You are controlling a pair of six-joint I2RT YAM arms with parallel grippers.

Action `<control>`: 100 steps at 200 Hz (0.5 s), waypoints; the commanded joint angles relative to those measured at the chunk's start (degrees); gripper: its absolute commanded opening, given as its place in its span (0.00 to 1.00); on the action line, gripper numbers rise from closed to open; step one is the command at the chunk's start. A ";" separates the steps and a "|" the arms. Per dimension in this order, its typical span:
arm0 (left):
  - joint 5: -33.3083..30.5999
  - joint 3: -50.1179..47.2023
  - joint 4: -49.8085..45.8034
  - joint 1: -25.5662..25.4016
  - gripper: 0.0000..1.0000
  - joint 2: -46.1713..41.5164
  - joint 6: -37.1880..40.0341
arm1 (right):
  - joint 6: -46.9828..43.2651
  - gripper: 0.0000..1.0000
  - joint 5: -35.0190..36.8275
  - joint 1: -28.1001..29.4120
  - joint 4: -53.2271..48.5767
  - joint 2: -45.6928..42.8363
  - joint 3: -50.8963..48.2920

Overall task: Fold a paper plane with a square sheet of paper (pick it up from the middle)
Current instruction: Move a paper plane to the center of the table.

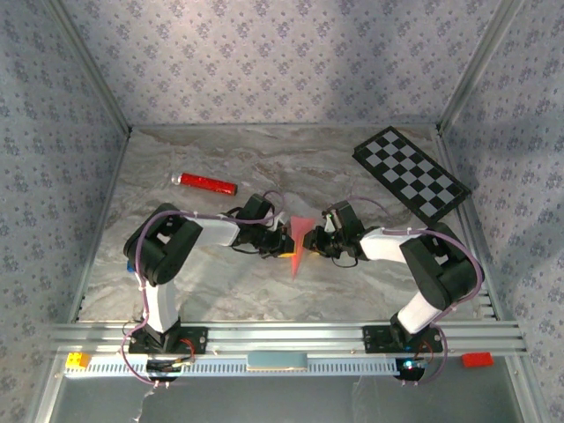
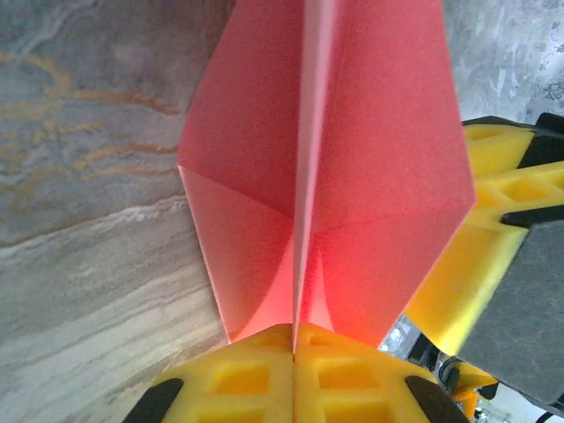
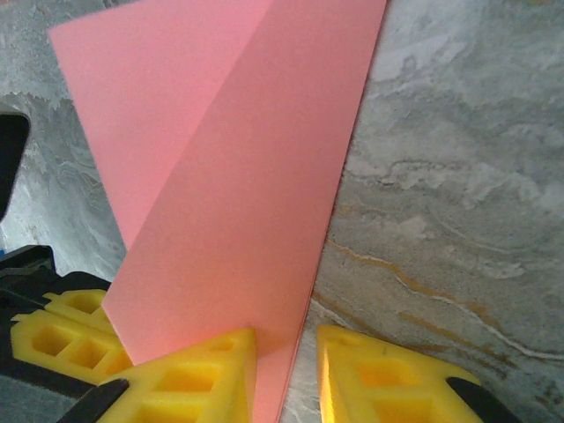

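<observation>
Pink paper sheet (image 1: 300, 240), thin and folded to a narrow pointed shape with a centre crease (image 2: 300, 176), sits upright at the middle of the grey marbled table (image 1: 264, 159), between the two arms, its point toward the near edge.

The left arm (image 1: 167, 247) rises from its base at the near edge, bends at a high elbow and reaches inward to the right. The right arm (image 1: 441, 264) mirrors it, reaching inward to the left, so the two wrists face each other across the paper.

The left jaws are pressed together on the crease, and the fold runs up out of the meeting yellow pads (image 2: 256, 379). The right jaws stand slightly apart around the sheet's lower edge (image 3: 220, 176). One yellow finger (image 3: 203, 379) lies against the paper, and the other is clear of it with table showing between.

A black-and-white checkerboard (image 1: 411, 173) lies flat at the far right, well apart from the arms. A red cylinder (image 1: 208, 183) lies on its side at the far left. A small red block (image 1: 476, 359) and a small yellow block (image 1: 77, 359) sit on the near rail.
</observation>
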 commanded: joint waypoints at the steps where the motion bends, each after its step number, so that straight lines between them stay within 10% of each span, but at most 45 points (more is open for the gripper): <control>1: 0.73 -0.14 1.72 -0.23 0.02 -1.03 -0.31 | 0.52 0.26 -0.95 -0.04 2.20 -0.34 -0.26; 100: -16.64 0.87 -14.79 -0.79 0.00 -11.03 5.41 | -1.40 0.29 11.59 -0.10 0.23 -15.57 -3.92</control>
